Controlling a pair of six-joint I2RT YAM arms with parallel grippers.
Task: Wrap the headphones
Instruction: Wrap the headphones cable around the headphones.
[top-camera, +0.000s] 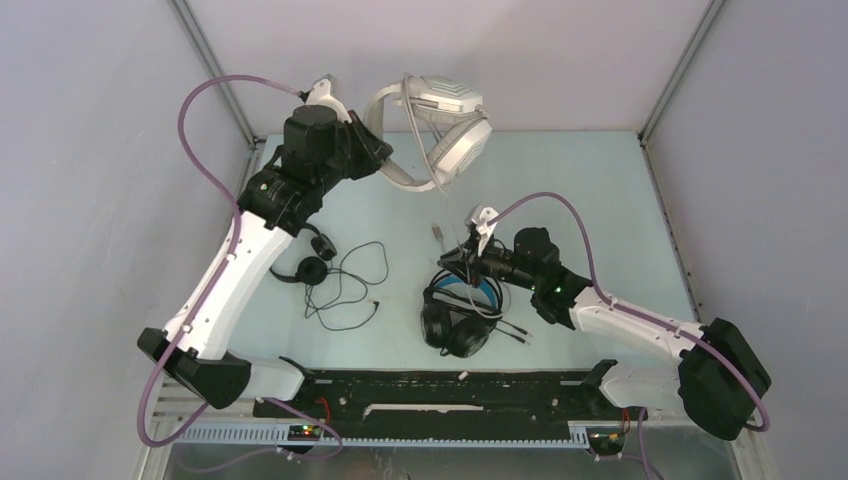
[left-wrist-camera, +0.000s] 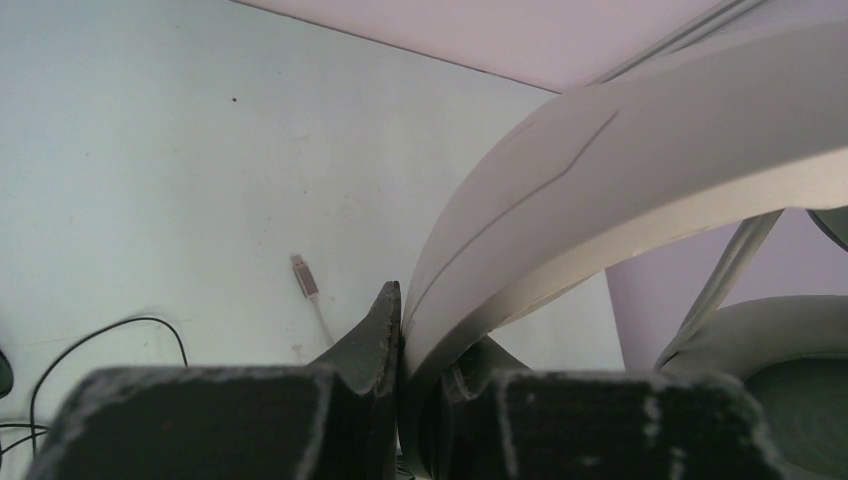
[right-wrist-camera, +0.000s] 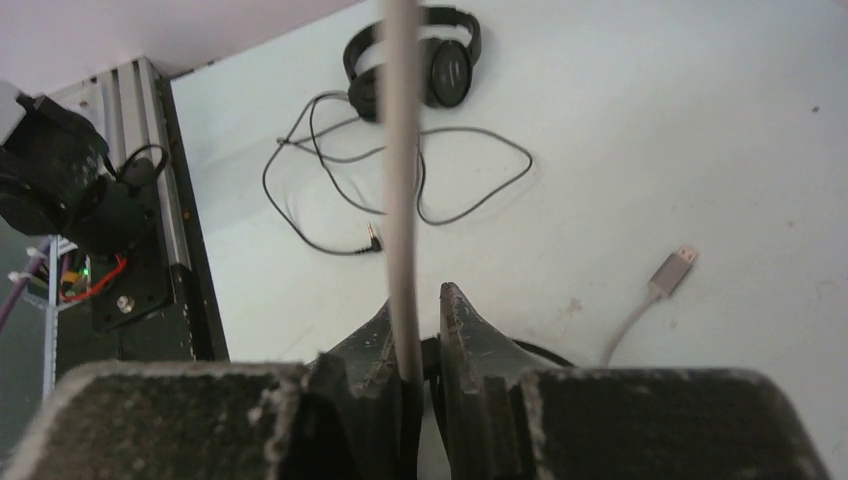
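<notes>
The white-grey headset is held above the tabletop near its far edge, band to the left and ear cups to the right, with the left pincer pinching the band. Its cord runs straight between the slightly spread fingers of the right pincer, with a gap at one finger. The bulky black headset lies just below that pincer, the small black headset lies beside the left arm, and bare tabletop lies at the far right.
</notes>
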